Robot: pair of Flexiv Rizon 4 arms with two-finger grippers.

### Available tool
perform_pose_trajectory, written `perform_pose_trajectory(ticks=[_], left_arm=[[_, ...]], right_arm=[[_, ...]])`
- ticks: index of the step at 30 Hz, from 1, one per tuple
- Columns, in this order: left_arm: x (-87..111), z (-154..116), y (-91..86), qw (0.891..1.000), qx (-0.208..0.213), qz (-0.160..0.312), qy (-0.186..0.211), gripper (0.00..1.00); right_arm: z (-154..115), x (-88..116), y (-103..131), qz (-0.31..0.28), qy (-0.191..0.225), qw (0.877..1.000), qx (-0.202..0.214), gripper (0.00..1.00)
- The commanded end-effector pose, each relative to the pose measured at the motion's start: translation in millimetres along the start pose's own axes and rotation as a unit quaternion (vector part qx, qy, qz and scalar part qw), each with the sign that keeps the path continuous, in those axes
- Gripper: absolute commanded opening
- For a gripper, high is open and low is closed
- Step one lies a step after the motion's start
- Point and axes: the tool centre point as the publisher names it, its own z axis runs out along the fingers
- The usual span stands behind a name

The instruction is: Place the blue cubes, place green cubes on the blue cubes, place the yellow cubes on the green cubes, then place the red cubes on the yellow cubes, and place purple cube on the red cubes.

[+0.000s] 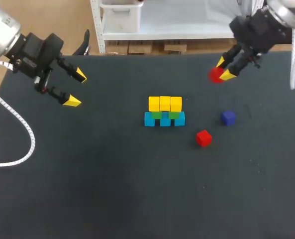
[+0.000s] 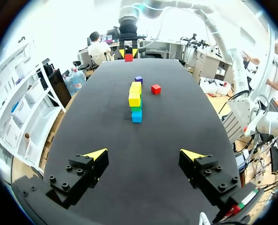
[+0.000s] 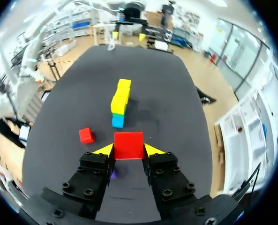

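One red cube (image 1: 216, 74) sits pinched in the right gripper (image 1: 224, 68) above the table's (image 1: 112, 189) far right corner; the left gripper (image 1: 75, 88) gapes empty (far left). Set down off-centre, it could easily topple the yellow row (image 1: 164, 103) mid-table.

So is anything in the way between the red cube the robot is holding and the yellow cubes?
No, nothing visible. The right gripper holds the red cube with only bare table between it and the yellow cubes. The other red cube and the purple cube lie off to the side.
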Motion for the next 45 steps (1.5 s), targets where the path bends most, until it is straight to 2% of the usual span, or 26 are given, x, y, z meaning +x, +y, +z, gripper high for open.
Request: perform_pose_trajectory(ticks=[1, 10, 19, 38, 45], left_arm=[[1.2, -0.5, -0.2, 1.0, 0.0, 0.002, -0.001, 1.0], [1.2, -0.5, -0.2, 1.0, 0.0, 0.002, -0.001, 1.0], [1.2, -0.5, -0.2, 1.0, 0.0, 0.002, -0.001, 1.0], [1.2, -0.5, -0.2, 1.0, 0.0, 0.002, -0.001, 1.0], [1.2, -0.5, -0.2, 1.0, 0.0, 0.002, -0.001, 1.0]], right_arm=[[7.9, -11.2, 16.9, 0.019, 0.105, 0.993, 0.048, 0.0], [23.3, -33.1, 17.3, 0.024, 0.141, 0.988, 0.053, 0.0], [40.4, -47.2, 17.3, 0.06, 0.114, 0.99, 0.049, 0.0], [72.1, -90.1, 8.2, 0.074, 0.104, 0.991, 0.028, 0.0], [78.7, -99.9, 10.9, 0.079, 0.102, 0.991, 0.028, 0.0]])
